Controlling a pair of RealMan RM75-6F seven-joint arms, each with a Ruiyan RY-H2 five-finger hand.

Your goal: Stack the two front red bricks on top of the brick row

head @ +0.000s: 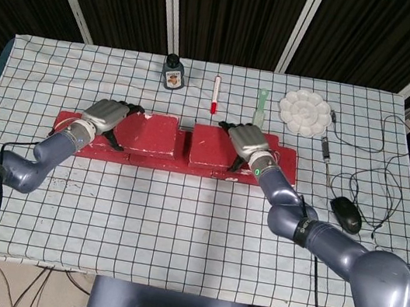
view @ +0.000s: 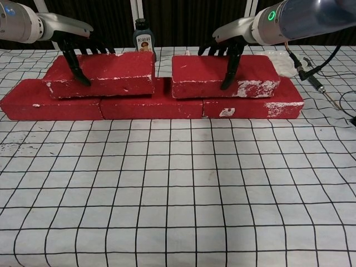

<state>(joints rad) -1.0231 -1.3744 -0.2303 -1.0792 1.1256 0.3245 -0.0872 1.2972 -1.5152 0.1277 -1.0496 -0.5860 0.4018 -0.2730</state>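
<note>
Both arms are glossy blue-grey, jointed in rounded segments; the left hand (head: 106, 114) and right hand (head: 245, 138) have silver-grey backs and black fingers (view: 71, 55); a green light ring glows at the right wrist.

Two scuffed red bricks, left brick (view: 103, 74) and right brick (view: 222, 76), lying flat atop the brick row (view: 150, 105), side by side at 9 and 3 o'clock, small gap between.

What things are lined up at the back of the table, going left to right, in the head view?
Dark bottle → red marker → green tool → white paint palette → dark pen-like tool.
</note>
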